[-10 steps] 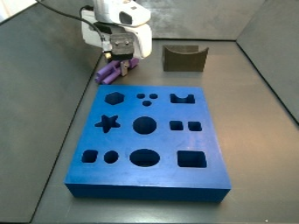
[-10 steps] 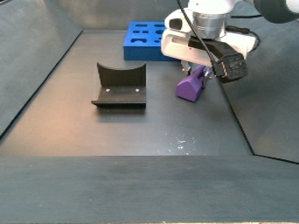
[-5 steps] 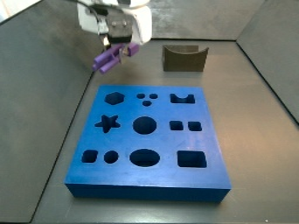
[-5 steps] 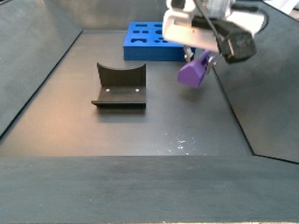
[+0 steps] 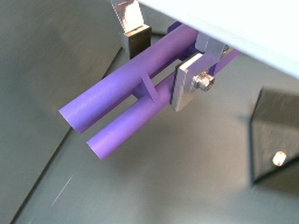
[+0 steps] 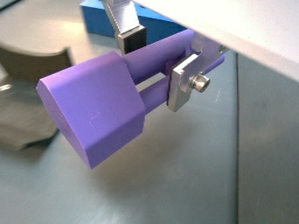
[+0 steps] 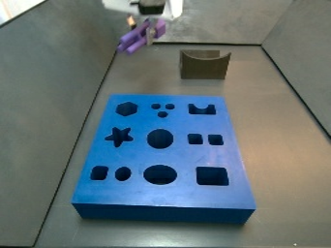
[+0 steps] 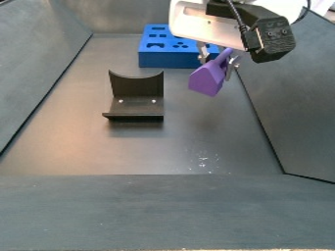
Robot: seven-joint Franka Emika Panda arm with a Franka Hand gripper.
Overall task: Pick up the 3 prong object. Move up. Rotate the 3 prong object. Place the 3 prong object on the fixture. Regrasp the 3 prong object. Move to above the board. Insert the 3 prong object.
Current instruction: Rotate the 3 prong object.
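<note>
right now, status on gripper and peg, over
Gripper shut on peg, up off the floor. Peg tilted in both side views, clear of fixture and board. Nothing in the way.

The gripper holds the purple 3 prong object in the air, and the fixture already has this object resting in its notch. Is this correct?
Not quite. The gripper does hold the 3 prong object in the air, but the fixture has nothing resting in its notch; in both side views the notch is bare and the object hangs apart from it. In both wrist views the fingers clamp the object's prongs.
</note>
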